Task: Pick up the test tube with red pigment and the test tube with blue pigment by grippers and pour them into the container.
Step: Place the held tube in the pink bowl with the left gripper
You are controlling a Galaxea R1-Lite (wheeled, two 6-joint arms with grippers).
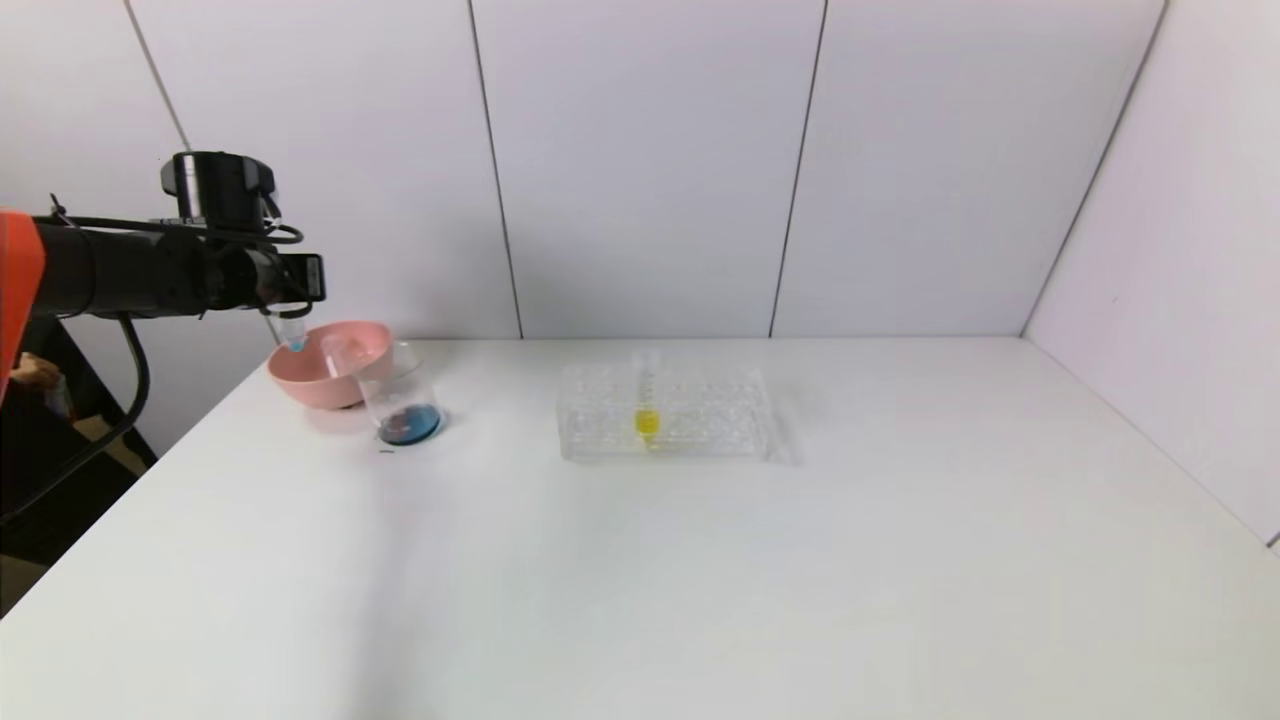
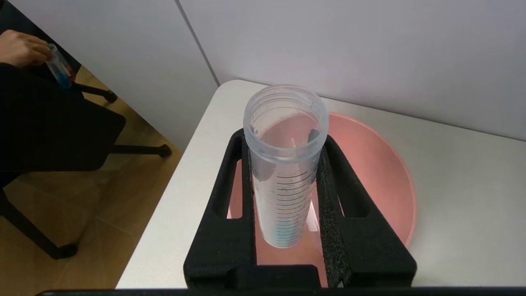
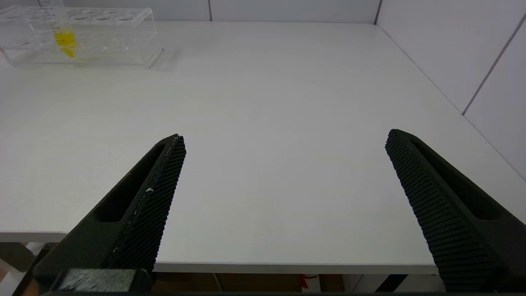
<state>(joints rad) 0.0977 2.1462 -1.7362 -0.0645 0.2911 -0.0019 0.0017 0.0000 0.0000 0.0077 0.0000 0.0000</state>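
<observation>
The left claw (image 2: 287, 230) is pinching the light, slick, nearly drained blue tube (image 2: 285, 164) mid-barrel above the pink bowl (image 1: 330, 362) at ten o'clock on the surface (image 1: 700, 560), beside the beaker (image 1: 402, 405), while the right claw (image 3: 283, 205) is waiting wide open.

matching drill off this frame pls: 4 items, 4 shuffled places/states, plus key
1. test tube with blue pigment
2. container
3. yellow-liquid tube
4. right gripper

A. open, near the table's front edge
B. standing in the clear rack
C. clamped in the left gripper over the pink bowl
D. on the table beside the pink bowl, blue liquid at its bottom

Pairs: 1-C, 2-D, 3-B, 4-A
</observation>
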